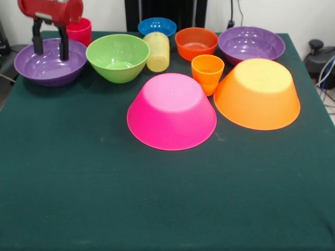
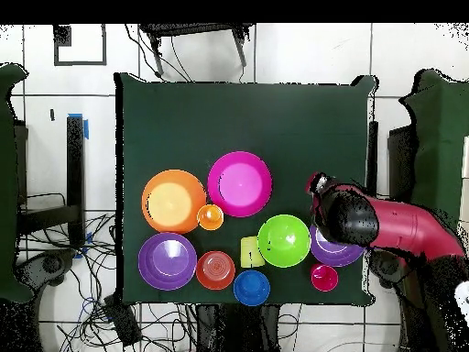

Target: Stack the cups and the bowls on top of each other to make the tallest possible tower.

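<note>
The pink bowl (image 1: 171,111) is lying nearest the camera, upside down on the green cloth (image 1: 157,198), with the inverted large orange bowl (image 1: 257,93) beside it. At the far corner the gripper (image 1: 50,49) is hanging with its two dark fingers (image 1: 63,44) spread apart and empty, their tips well above one purple bowl (image 1: 50,63). Just behind it the red cup (image 1: 80,30) is standing; next along are the green bowl (image 1: 118,56), yellow cup (image 1: 157,51), blue bowl (image 1: 157,26), orange-red bowl (image 1: 196,43), orange cup (image 1: 207,73) and second purple bowl (image 1: 251,45). Nothing is stacked yet. Gripping the purple rim squarely looks wisest — a glossy wall is likely slipping otherwise. From overhead the arm (image 2: 403,229) is covering most of that bowl
</note>
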Tool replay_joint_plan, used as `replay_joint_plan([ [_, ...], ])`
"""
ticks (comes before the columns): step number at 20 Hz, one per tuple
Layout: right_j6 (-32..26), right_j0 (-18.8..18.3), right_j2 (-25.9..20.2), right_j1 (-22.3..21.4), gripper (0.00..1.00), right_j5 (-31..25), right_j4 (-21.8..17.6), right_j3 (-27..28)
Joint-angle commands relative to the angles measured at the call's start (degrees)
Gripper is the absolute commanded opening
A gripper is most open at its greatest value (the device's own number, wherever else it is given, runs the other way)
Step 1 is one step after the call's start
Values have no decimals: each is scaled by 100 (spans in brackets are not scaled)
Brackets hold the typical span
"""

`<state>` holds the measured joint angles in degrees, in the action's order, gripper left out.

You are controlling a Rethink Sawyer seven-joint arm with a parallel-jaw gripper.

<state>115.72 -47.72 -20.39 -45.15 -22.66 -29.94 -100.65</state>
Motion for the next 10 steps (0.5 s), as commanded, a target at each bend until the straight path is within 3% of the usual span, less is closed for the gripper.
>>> replay_joint_plan([
  [1,90,426,-43,-1148,100,-542,301,-1602],
  [6,297,551,174,-1420,100,-290,331,-2118],
  [10,654,620,339,-1001,100,532,101,-2345],
])
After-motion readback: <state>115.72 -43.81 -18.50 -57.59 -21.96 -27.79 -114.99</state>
